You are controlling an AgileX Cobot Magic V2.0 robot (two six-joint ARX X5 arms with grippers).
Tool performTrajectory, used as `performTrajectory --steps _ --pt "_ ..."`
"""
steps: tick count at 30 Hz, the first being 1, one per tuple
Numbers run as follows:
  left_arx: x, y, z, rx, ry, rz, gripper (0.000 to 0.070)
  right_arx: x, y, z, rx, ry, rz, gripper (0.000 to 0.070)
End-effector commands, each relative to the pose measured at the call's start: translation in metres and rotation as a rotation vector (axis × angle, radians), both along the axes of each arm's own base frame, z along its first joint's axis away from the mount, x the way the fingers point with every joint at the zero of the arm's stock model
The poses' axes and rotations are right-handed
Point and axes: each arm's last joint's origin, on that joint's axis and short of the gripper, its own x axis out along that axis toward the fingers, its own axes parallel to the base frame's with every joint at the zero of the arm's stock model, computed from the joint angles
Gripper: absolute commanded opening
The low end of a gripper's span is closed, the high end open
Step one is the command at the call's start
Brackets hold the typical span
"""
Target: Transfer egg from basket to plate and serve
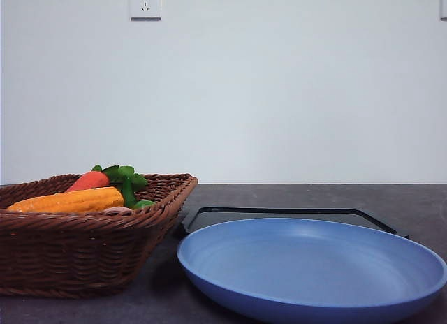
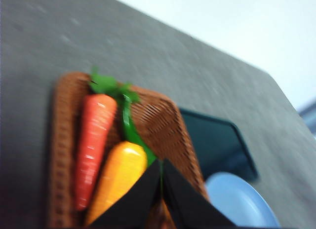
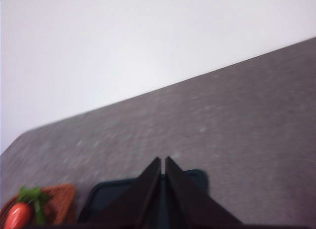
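The brown wicker basket (image 1: 84, 251) stands at the front left of the table. A pinkish sliver of the egg (image 1: 117, 209) peeks over its rim, beside the corn cob. To the right of the basket lies the light-blue plate (image 1: 314, 268), with nothing on it. My left gripper (image 2: 161, 162) hovers above the basket (image 2: 160, 120), its black fingers (image 2: 143, 194) closed tip to tip and holding nothing. The plate (image 2: 242, 202) lies beyond the basket's corner. My right gripper (image 3: 163, 160) is shut too, hanging over the black tray, with the basket (image 3: 61, 199) off to one side.
In the basket lie a yellow-orange corn cob (image 1: 70, 200) and a red carrot (image 1: 89, 180) with green leaves (image 1: 126, 176). A flat black tray (image 1: 279, 218) sits just behind the plate. The dark table (image 1: 419, 198) runs back to a white wall.
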Motion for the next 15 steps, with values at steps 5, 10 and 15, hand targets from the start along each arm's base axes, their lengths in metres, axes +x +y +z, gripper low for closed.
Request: performTrajectory --steps 5,10,15 --pt "0.028 -0.010 0.014 -0.012 0.106 -0.235 0.0000 0.019 0.003 0.021 -0.082 0.109 0.139 0.0000" --pt "0.045 -0.022 0.012 -0.013 0.205 -0.376 0.0000 0.035 0.006 0.011 -0.075 0.305 0.262 0.0000" --pt "0.053 -0.032 0.004 -0.003 0.255 -0.427 0.0007 0.044 0.008 -0.014 -0.054 0.524 0.369 0.0013"
